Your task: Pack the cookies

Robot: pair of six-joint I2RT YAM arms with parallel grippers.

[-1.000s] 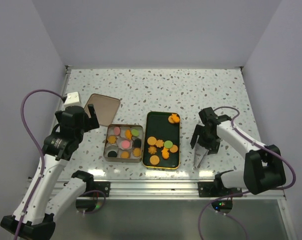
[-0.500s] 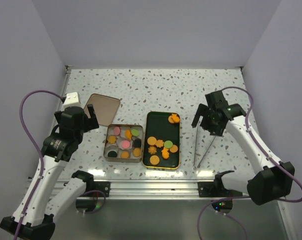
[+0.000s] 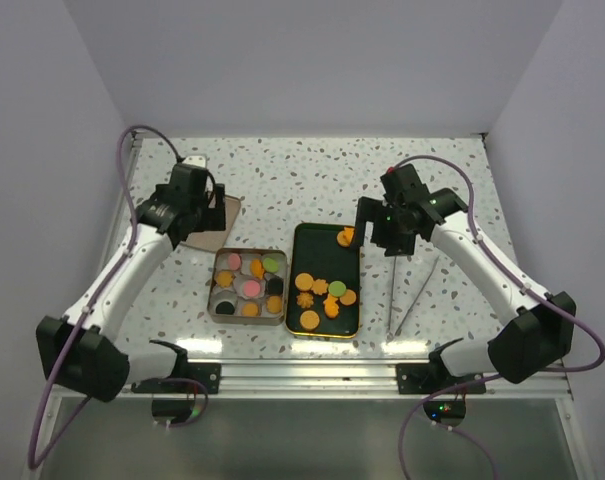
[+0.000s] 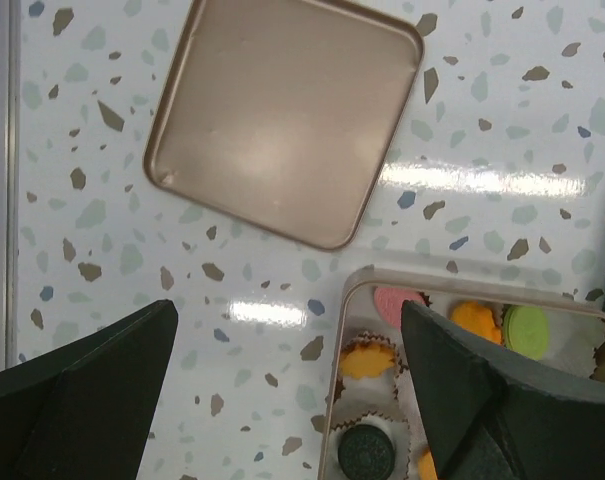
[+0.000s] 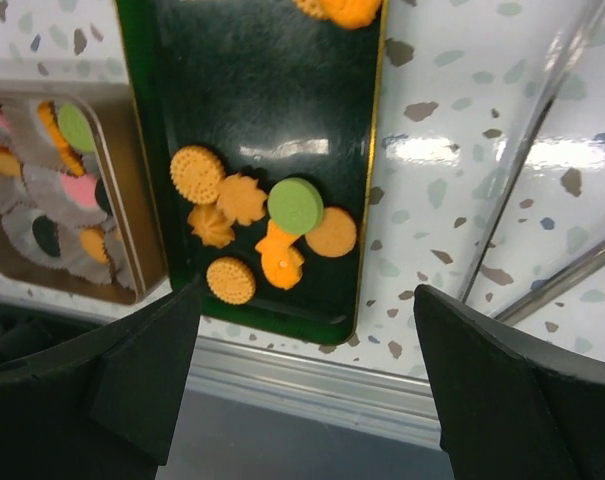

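Note:
Loose cookies (image 3: 327, 292) lie on a dark green tray (image 3: 312, 245), mostly orange plus one green (image 5: 295, 205); two more orange cookies sit at its far end. Left of the tray, a gold tin (image 3: 214, 300) holds pink, orange, green and dark cookies (image 4: 367, 360) in white paper cups. My left gripper (image 4: 287, 330) hangs open over bare table, between the tin's corner (image 4: 382, 275) and the lid (image 4: 282, 115). My right gripper (image 5: 307, 300) is open and empty, above the tray's right side. In the top view the left gripper (image 3: 204, 205) partly hides the lid, and the right gripper (image 3: 377, 225) is by the tray's far right corner.
Metal tongs (image 3: 393, 300) lie on the table right of the tray, also in the right wrist view as tongs (image 5: 527, 150). The table's front metal rail (image 5: 312, 375) runs just past the tray's near end. Walls close in the table at left, right and back.
My right gripper let go of the tongs, rose and swung back-left to the tray's far corner. My left arm swung from beside the tin out over the lid.

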